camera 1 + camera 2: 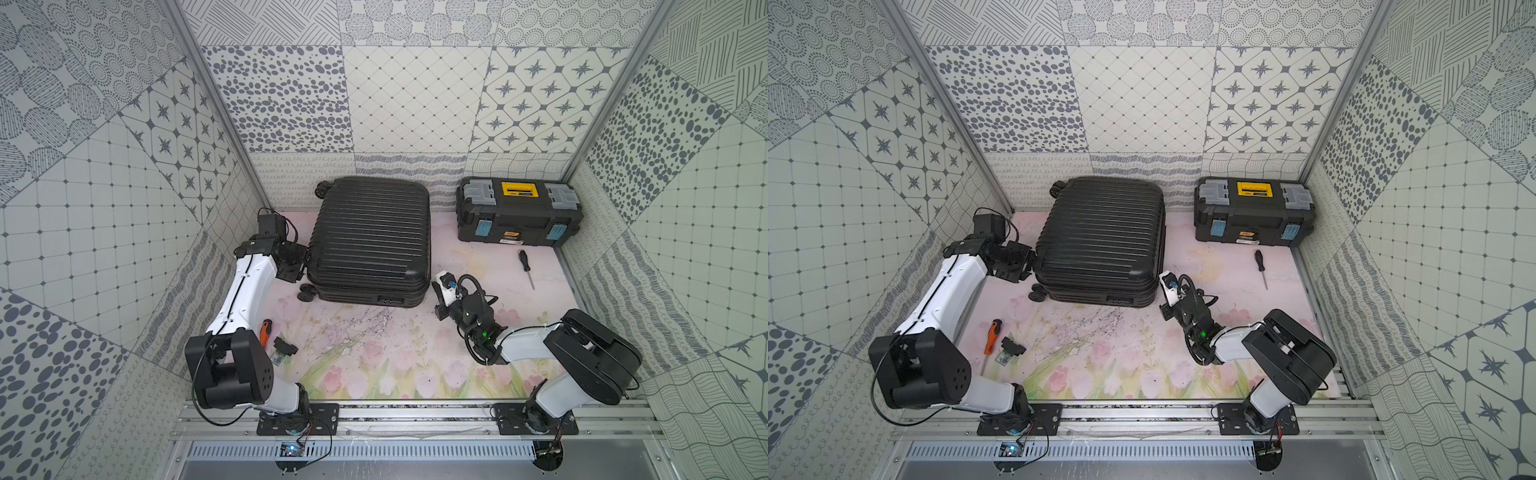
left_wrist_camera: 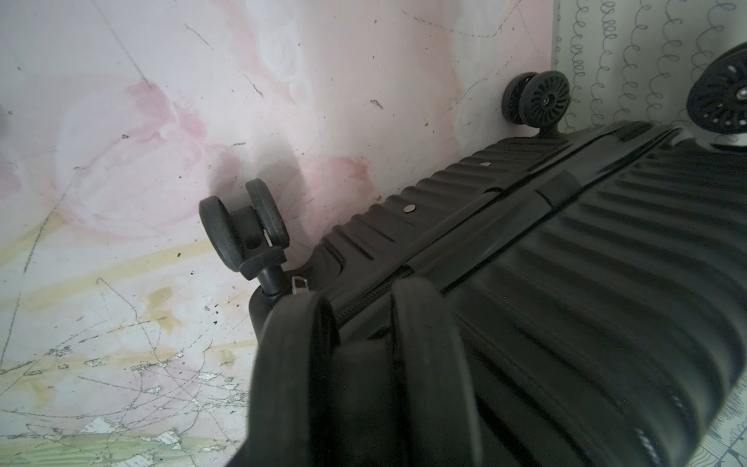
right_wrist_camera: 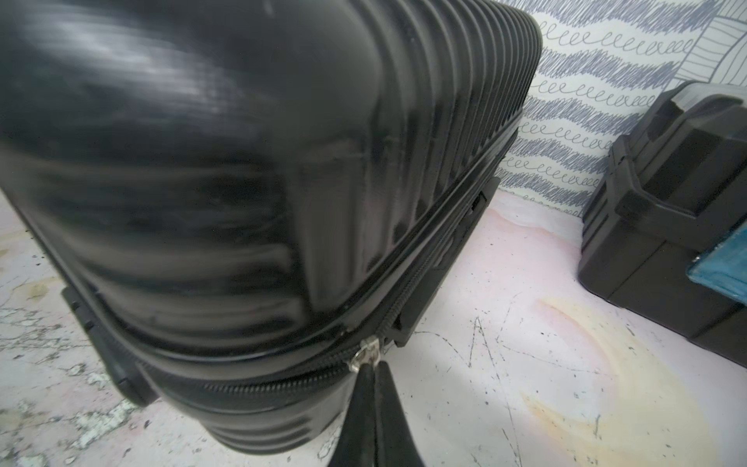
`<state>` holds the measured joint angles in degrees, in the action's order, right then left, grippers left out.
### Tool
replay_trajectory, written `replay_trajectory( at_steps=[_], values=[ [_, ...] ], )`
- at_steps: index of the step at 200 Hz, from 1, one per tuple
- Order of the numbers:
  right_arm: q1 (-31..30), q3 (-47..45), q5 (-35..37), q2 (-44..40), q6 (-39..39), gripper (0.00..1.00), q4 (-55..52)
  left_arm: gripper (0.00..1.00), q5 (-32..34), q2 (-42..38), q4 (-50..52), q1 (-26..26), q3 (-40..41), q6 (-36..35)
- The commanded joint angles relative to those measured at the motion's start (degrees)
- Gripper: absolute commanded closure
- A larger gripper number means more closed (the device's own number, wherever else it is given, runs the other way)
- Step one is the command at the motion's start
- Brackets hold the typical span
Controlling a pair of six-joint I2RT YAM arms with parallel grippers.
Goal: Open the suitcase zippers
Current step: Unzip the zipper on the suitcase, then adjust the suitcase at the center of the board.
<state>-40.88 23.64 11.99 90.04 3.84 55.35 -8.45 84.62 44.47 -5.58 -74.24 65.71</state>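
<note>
**benchrat:** Your left gripper (image 2: 364,311) is at the wheel end of the suitcase (image 1: 370,232), fingers (image 2: 420,323) out of sight. Can't tell if anything's pinched there. A small pull (image 2: 300,285) sits just by the wheel (image 2: 242,230).

**op:** And the case itself?

**benchrat:** Lying flat on the flowered mat (image 1: 374,353), close to the back wall, shells together. On its other side your right gripper (image 3: 370,370) is squeezed together right at the silver pull (image 3: 365,356) on the near corner. Looks like you've got the tab.

**op:** So how far along am I?

**benchrat:** Barely started, I'd say. The teeth look meshed wherever I can see them, so you've got both runs round the seam left. The toolbox (image 1: 517,210) further right is well out of your way.
</note>
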Motion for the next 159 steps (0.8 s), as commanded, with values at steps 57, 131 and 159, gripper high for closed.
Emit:
replay_trajectory(
  at_steps=[57,131,159],
  values=[
    [14.0,19.4,-11.4,11.2,-7.0,1.0,-10.1,1.0,5.9,0.8,4.1,3.5,0.0,-13.5],
    [15.8,28.7,-22.1,15.4,-12.3,1.0,-20.0,1.0,5.7,2.5,3.9,5.7,-1.8,-20.7],
    [11.2,19.0,-22.3,10.6,-10.3,1.0,-15.1,0.91,4.6,4.0,2.9,6.1,-4.5,-23.7]
  ],
)
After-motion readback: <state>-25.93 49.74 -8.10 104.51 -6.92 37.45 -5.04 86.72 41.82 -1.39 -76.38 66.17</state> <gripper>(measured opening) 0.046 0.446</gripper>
